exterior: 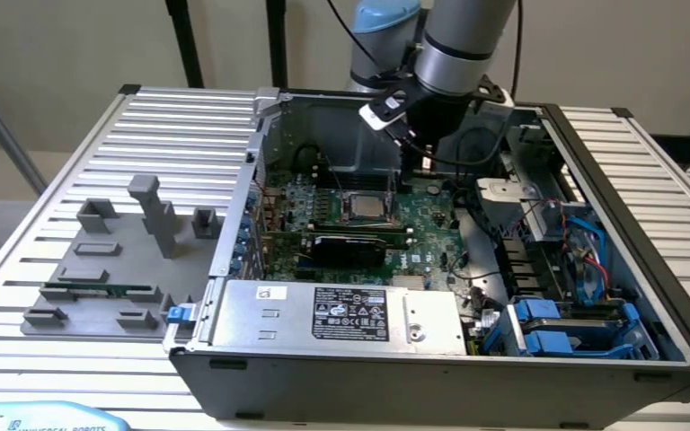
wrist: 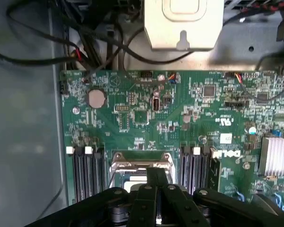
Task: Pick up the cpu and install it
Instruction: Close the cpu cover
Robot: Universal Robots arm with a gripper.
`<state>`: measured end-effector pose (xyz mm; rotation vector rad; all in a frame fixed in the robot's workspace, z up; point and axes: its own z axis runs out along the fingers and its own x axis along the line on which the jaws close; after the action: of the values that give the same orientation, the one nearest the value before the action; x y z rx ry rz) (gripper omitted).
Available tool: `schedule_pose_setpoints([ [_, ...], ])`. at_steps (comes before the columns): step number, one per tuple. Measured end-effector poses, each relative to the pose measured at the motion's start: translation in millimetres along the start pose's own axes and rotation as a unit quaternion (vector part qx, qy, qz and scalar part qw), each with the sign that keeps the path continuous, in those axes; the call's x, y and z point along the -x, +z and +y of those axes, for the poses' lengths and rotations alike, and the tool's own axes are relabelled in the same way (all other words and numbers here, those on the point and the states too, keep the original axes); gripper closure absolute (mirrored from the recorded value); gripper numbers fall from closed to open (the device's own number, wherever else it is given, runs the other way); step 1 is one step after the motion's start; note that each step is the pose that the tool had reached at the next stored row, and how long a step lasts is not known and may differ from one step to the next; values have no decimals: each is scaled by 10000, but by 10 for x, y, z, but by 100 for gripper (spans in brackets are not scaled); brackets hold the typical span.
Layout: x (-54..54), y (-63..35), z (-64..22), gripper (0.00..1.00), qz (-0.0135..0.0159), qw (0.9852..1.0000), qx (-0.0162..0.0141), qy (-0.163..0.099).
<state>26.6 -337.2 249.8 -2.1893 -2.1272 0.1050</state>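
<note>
Exterior view is showing the gripper [exterior: 412, 169] hanging inside the open computer case [exterior: 321, 382], its jaws pressed fully together and gripping nothing that I can make out. The cpu [exterior: 365, 205] is lying flat, silvery top up, within the socket on the green board [exterior: 429, 220] — just toward the exterior view's left of the fingertips, a little nearer that camera and apparently lower. In the wrist view the closed gripper [wrist: 156, 182] is reaching over the socket frame [wrist: 125, 166], its tips overlapping the frame's edge. The chip being square, no long axis is mattering; it is looking already placed — the grey blocks [exterior: 154, 211] are standing well apart, outside the case.
</note>
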Motion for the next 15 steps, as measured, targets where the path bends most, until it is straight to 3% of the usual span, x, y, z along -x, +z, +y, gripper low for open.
schedule_pose_setpoints([
  [8,7,29,-225,89,4,9999,-163,-2],
  [15,14,79,-461,89,16,9996,-273,-4],
])
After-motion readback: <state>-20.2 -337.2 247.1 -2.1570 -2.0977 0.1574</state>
